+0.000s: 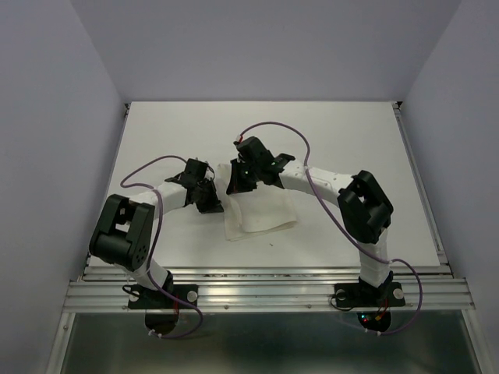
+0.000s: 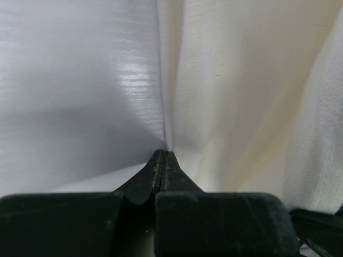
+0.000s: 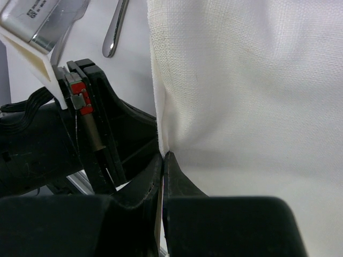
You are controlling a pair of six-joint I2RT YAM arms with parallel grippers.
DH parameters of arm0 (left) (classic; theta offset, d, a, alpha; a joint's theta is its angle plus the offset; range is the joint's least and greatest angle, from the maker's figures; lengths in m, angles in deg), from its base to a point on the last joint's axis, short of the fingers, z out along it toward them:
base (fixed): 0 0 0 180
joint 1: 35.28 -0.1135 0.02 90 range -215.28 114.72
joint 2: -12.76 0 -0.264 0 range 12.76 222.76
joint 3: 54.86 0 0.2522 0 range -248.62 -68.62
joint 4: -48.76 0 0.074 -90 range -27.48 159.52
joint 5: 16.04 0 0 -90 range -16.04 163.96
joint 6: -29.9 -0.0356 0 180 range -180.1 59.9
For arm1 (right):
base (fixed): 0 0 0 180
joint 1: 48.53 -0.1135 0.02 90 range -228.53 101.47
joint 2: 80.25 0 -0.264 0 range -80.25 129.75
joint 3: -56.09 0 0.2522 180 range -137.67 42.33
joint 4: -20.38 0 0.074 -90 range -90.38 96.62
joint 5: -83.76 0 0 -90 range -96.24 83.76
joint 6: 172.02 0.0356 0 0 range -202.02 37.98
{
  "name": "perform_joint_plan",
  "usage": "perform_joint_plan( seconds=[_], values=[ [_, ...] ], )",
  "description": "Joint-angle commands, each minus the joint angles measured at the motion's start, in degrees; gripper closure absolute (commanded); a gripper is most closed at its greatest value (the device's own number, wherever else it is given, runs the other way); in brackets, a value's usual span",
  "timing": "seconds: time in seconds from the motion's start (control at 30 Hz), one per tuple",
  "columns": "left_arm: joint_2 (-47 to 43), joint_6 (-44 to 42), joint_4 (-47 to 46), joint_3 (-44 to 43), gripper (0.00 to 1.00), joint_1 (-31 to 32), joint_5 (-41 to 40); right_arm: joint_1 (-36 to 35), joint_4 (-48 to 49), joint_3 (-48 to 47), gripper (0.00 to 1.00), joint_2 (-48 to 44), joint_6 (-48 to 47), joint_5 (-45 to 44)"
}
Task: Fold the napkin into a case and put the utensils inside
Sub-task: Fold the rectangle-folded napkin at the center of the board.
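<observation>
Table [image 1: 351,156]: white, pale walls around.
My left jaws: clamped on napkin [image 2: 241,107] edge, holding it down to fold.
My right jaws: clamped on the opposite edge, for an even fold.

The left arm [image 1: 121,230] rises from its base, bends at a raised elbow and runs its forearm inward toward the middle of the bench. The right arm [image 1: 365,204] mirrors it, its forearm reaching leftward. Both wrists tip downward, so the two pincers sit near each other but apart. The left pincer [image 1: 210,202] has its jaws pressed together, pinching a fold of the napkin [image 1: 261,214] at their tips. The right pincer [image 1: 238,185] is likewise clamped on the napkin's edge.
</observation>
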Motion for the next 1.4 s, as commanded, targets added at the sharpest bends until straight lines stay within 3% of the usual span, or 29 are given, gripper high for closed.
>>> perform_joint_plan(
  seconds=[0.0, 0.57, 0.6, 0.63, 0.7, 0.73, 0.83, 0.97, 1.2, 1.37],
  values=[
    [-3.9, -1.1, 5.2, 0.1, 1.00, 0.0, -2.6, -0.6, 1.7, -0.6, 0.99, 1.2, 0.4, 1.4],
    [-6.4, -0.6, 7.4, 0.1, 1.00, -1.4, -4.5, -1.1, 2.2, -4.0, 0.99, 4.7, 0.1, 5.0],
    [-7.0, -0.5, 7.5, 0.1, 1.00, -1.6, -4.8, -1.1, 2.3, -4.9, 0.96, 5.8, 0.0, 5.6],
    [-7.2, -0.5, 7.7, 0.1, 1.00, -1.7, -4.8, -1.1, 2.5, -5.3, 0.88, 6.4, -0.1, 6.9],
    [-7.7, -0.2, 8.3, 0.1, 1.00, -2.4, -5.4, -1.6, 2.4, -6.3, 0.62, 7.7, -0.5, 8.4],
    [-8.4, 0.1, 8.3, 0.1, 1.00, -2.8, -5.7, -1.6, 2.3, -6.9, 0.45, 8.5, -0.6, 9.2],
    [-10.2, 1.0, 8.6, 0.3, 0.93, -4.6, -6.4, -1.6, 2.3, -6.7, 0.31, 7.0, -1.3, 8.6],
    [-11.4, 1.1, 7.9, 0.1, 0.91, -6.1, -6.6, -1.1, 2.6, -4.1, 0.30, 0.8, -2.0, 3.5],
    [-9.9, 0.9, 5.7, -2.8, 0.81, -6.0, -3.5, 3.7, 3.4, 6.3, 0.44, -9.7, -2.1, -1.3],
    [-9.3, -0.3, 5.6, -2.6, 0.66, -4.3, -2.5, 7.5, 3.2, 18.5, 0.43, -16.5, -3.0, -3.6]
  ],
)
